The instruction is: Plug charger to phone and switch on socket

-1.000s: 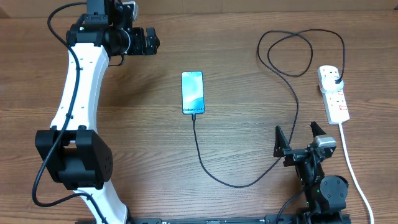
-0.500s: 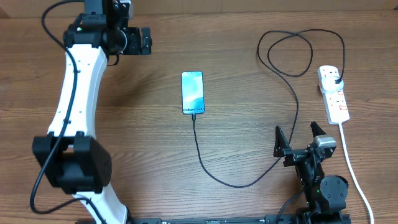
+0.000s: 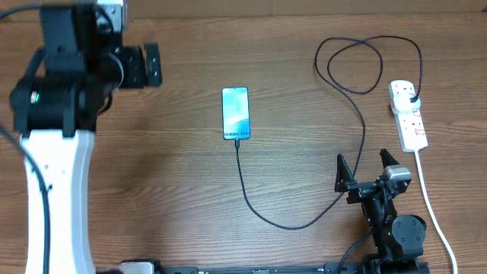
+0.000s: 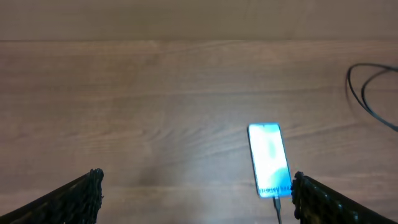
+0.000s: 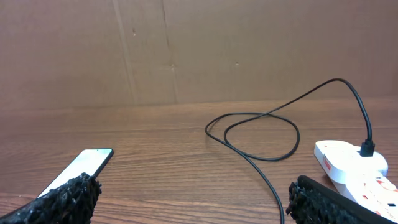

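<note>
Though the left hand (image 4: 196, 182) and right hand (image 3: 362, 161) gape empty, switches on the socket (image 3: 409, 114) are too small to read.

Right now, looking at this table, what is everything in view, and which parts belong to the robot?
Brown wooden table: one, brown, under everything.
Brown cardboard wall: one, brown, behind the table's far edge.
Slim rectangular smartphone with a lit blue screen: one, blue, table centre.
Long thin black charger cable: one, black, runs from the phone's near end, loops right, plug sits in the strip.
White elongated power strip with red markings: one, white, right side.
Thick white cord: one, white, from the strip toward the near right edge.
Left arm: one, white and black, far left; jaws open, empty.
Right arm: one, black, near right; jaws open, empty.
</note>
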Action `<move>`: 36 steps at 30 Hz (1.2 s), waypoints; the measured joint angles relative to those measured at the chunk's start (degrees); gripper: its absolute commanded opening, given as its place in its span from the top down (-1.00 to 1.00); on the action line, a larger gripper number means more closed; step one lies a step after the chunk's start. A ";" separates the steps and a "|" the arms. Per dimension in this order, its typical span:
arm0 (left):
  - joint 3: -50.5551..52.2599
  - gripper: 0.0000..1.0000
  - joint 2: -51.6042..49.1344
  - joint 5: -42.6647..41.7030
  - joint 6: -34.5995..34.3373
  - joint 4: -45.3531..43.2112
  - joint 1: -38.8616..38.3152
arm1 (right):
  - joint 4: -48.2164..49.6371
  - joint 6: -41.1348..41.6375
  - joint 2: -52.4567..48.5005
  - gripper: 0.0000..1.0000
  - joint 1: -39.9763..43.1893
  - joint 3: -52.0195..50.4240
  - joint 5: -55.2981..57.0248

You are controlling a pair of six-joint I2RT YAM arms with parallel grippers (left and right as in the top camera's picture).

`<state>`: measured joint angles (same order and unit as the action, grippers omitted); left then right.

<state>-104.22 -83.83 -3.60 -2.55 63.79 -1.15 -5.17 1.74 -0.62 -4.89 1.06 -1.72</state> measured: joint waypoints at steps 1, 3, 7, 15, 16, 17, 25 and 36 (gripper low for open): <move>1.86 -1.00 1.57 0.00 0.00 -0.20 0.00 | 0.02 0.00 0.00 -1.00 0.00 0.00 0.00; 6.54 -0.99 4.66 0.02 0.00 -0.90 0.00 | 0.04 -0.02 0.00 -1.00 0.00 0.00 0.00; 18.67 -0.99 10.88 0.07 0.00 -5.11 0.00 | 0.02 0.00 0.00 -1.00 0.00 0.00 0.02; 39.34 -1.00 29.73 0.28 0.02 -5.31 0.02 | 0.02 0.00 0.00 -1.00 0.00 0.00 0.00; 40.79 -0.99 32.48 0.44 0.02 -5.29 0.00 | 0.00 0.00 0.00 -1.00 0.00 0.00 0.00; 41.90 -1.00 35.10 0.46 0.02 -5.18 0.00 | 0.02 0.00 0.00 -1.00 0.00 0.00 -0.02; 43.60 -0.99 41.94 0.46 0.92 -2.51 0.00 | -0.02 -0.02 0.00 -1.00 0.00 0.00 -0.02; 51.17 -1.00 43.95 0.48 1.31 -10.43 0.00 | 0.02 0.00 0.00 -1.00 0.00 0.00 -0.02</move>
<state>-53.06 -39.88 -3.11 -1.23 53.36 -1.15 -5.15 1.74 -0.62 -4.89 1.06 -1.74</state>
